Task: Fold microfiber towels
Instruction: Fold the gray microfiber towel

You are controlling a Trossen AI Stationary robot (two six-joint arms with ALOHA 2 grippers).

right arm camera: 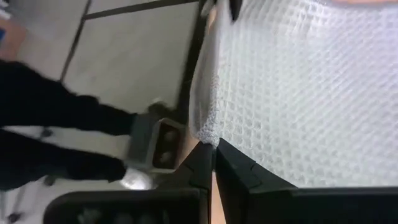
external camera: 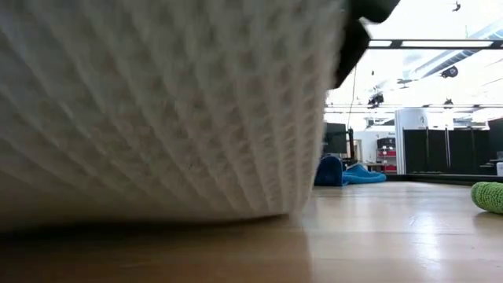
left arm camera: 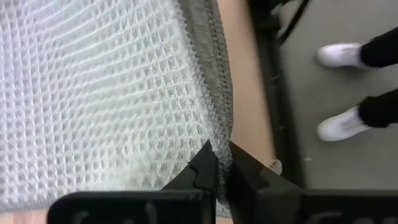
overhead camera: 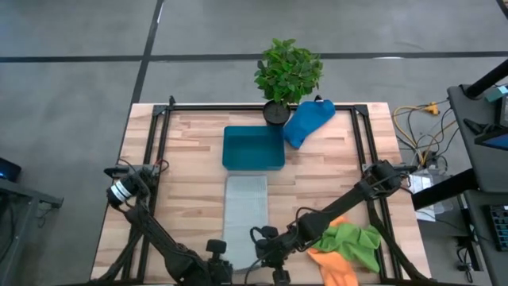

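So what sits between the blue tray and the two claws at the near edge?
In the high view, only the grey-white towel lies between the blue tray and the left claw and right claw, both pinching its near edge.

Table (overhead camera: 190, 159) layout: tray (overhead camera: 253, 148) at centre; towel (overhead camera: 246, 210) in front of it; plant (overhead camera: 287, 73) and cloth (overhead camera: 308, 121) behind-right; two more cloths (overhead camera: 349, 246) at front right.

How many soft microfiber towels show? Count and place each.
4: grey-white waffle towel centre front; bright blue towel beside the plant; lime green towel atop orange towel, front right. Others may be hidden.
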